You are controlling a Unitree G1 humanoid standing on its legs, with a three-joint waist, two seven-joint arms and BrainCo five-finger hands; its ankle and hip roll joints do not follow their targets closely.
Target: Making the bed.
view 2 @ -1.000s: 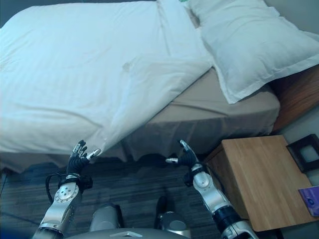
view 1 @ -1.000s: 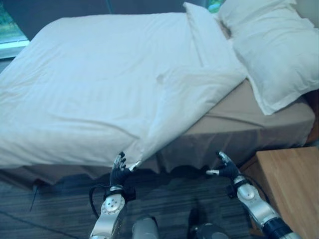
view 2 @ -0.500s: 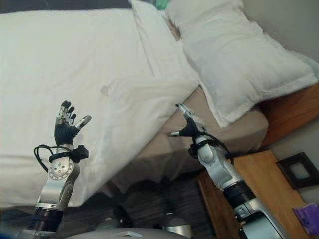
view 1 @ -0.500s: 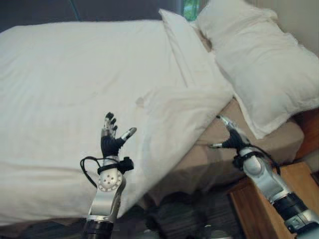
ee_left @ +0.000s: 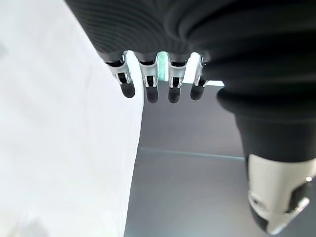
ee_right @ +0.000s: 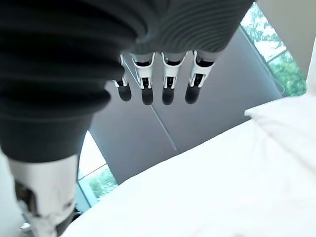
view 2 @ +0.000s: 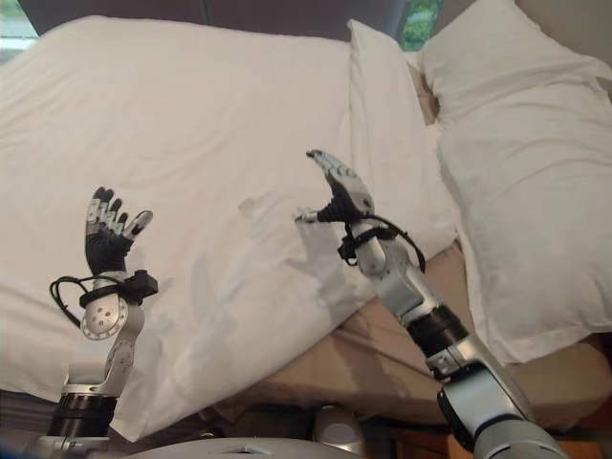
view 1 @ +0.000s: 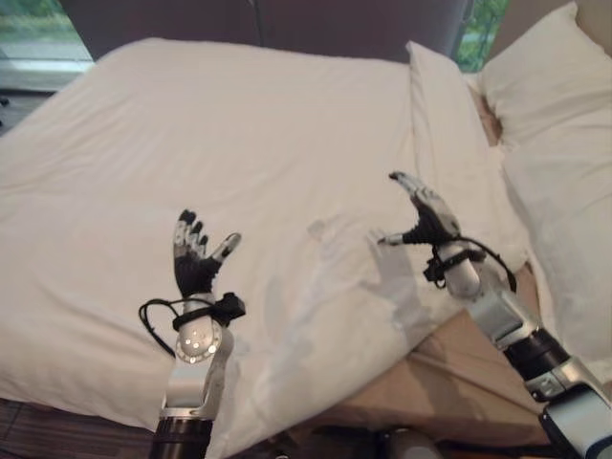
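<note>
Both hands were raised, spread and empty, above a white duvet that covered most of the bed.

The duvet (view 1: 239, 163) was soft cloth with faint woven stripes and shallow creases, smooth across its far half and rumpled near the front, where one corner hung over the bed's edge as a folded point. Beside that corner a strip of tan fitted sheet (view 2: 382, 368) lay bare along the mattress side. A plump white pillow (view 2: 521, 191) with a flat stitched border lay at the head, its edge reaching past the mattress. The left hand (view 1: 196, 263) stood upright over the near part of the duvet, fingers straight and thumb out, holding nothing. The right hand (view 1: 421, 215) hovered open above the cloth near the folded-back top hem, touching nothing.
</note>
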